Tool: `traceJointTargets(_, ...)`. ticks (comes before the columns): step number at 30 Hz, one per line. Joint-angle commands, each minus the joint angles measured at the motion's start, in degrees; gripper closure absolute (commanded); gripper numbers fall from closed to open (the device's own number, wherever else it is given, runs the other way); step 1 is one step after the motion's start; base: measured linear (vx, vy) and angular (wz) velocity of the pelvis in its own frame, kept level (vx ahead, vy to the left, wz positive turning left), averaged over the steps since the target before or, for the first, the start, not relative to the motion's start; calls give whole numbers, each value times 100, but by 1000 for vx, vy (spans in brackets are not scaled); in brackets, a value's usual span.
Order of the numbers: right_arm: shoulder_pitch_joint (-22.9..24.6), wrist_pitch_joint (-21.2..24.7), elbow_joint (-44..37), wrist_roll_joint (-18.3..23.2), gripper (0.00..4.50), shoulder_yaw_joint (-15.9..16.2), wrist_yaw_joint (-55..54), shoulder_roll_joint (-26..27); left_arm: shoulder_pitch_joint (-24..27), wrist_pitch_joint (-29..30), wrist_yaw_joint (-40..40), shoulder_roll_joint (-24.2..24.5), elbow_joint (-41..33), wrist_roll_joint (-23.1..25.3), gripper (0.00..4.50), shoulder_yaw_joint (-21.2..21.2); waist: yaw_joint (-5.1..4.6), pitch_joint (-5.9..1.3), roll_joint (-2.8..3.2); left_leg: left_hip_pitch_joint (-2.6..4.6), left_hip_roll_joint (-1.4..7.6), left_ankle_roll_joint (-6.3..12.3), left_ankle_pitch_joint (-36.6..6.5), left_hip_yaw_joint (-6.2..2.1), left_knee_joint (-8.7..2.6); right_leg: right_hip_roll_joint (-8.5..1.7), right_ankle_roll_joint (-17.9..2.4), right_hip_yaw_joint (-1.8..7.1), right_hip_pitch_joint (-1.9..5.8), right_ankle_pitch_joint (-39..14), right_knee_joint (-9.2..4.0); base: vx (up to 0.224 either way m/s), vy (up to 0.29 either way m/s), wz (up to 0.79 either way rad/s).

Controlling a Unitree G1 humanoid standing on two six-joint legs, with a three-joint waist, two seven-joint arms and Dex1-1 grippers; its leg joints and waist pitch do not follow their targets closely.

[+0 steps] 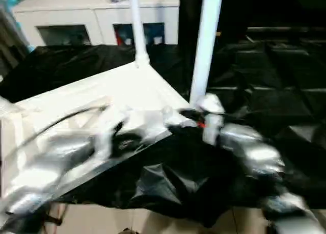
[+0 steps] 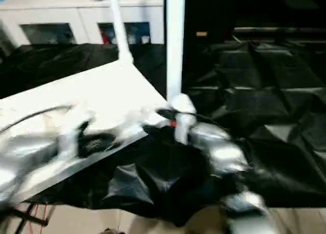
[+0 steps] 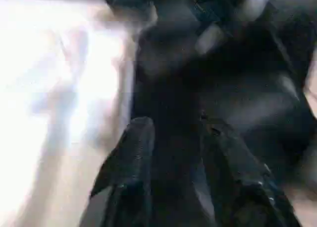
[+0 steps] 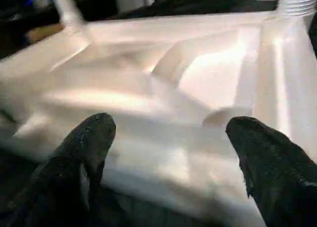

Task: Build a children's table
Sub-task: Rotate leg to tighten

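Right now I see the white plastic rectangular children's table top [image 1: 122, 91] lying upside down on the black-draped work table [image 1: 265, 71], one corner hanging past the near edge. Through my right wrist camera its underside shows moulded ribs and shallow recesses. Two long white tubular legs stand upright in its sockets: the far leg [image 1: 136, 25] at the back corner, the near leg [image 1: 206, 40] at the corner closest to my right arm.

My right hand [image 4: 168, 138] is spread wide, holding nothing, its two black fingers [image 4: 84, 153] pointing at the ribbed side of the top, close to it. My left hand [image 3: 173, 153] hangs beside the top's edge over the black cloth; its fingers [image 3: 131, 158] stand somewhat apart with nothing between them.

Crumpled and folded, the black cloth hangs over the table's front edge above a pale floor [image 1: 153, 221]. Behind stands a white cabinet with glass doors [image 1: 97, 20].
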Motion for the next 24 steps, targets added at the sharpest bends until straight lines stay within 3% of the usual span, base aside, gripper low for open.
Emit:
traceJointTargets(1, -199, -214, 383, 70, 38, -154, -367, 295, 331, 330, -90, 182, -572, -169, 249, 156, -3, -357, -7, 111, 115, 256, -851, -15, -408, -206, -1427, 206, 256, -637, -317, 0, 0, 0)
traceJointTargets(4, -388, -471, 790, 41, 38, -245, -767, 594, 643, 494, 31, 328, -846, -181, 219, 194, 22, -325, 28, 142, 111, 137, -1083, -2, -433, -189, -1390, 213, 225, -727, -335, 0, 0, 0)
traceJointTargets(9, -784, -892, 1572, 23, 38, -600, -1737, 916, 928, 748, 271, 517, -1118, -135, 178, 189, 16, -309, 11, 144, 91, -96, -1431, -13, -464, -200, -1264, 228, 242, -1022, -348, 0, 0, 0)
traceJointTargets(11, -913, -1060, 1857, 28, 38, -722, -1982, 988, 1071, 805, 452, 509, -1189, -103, 168, 216, 7, -322, 1, 126, 78, -98, -1309, -12, -446, -199, -1220, 233, 257, -859, -335, 0, 0, 0)
traceJointTargets(12, -913, -1060, 1857, 28, 38, -722, -1982, 988, 1071, 805, 452, 509, -1189, -103, 139, 216, 7, -322, 1, 126, 78, -98, -1309, -12, -446, -199, -1220, 233, 257, -859, -335, 0, 0, 0)
traceJointTargets(15, -1103, -1294, 2295, 96, 38, -961, -2411, 1002, 1242, 541, 916, 386, -983, 328, 130, 113, 0, -340, -30, 105, 68, -27, -1166, -8, -416, -202, -1233, 231, 278, -665, -317, 0, 0, 0)
traceJointTargets(21, -1391, -1695, 2867, 111, 38, -1247, -2831, 858, 1313, 157, 1193, 518, -611, 564, 75, -54, 37, -351, -2, 125, 65, -32, -1249, -16, -409, -185, -1235, 215, 260, -653, -303, 0, 0, 0)
traceJointTargets(22, -1410, -1721, 2902, 116, 38, -1270, -2854, 850, 1314, 132, 1205, 543, -592, 584, 52, -74, 43, -350, 27, 126, 62, -37, -1262, -16, -407, -185, -1238, 215, 256, -635, -301, 0, 0, 0)
traceJointTargets(24, -1512, -1815, 3074, 144, 38, -1401, -3037, 730, 1306, -22, 1228, 617, -453, 705, 44, -155, 46, -358, 17, 129, 57, -30, -1270, -17, -398, -184, -1250, 211, 260, -566, -298, 0, 0, 0)
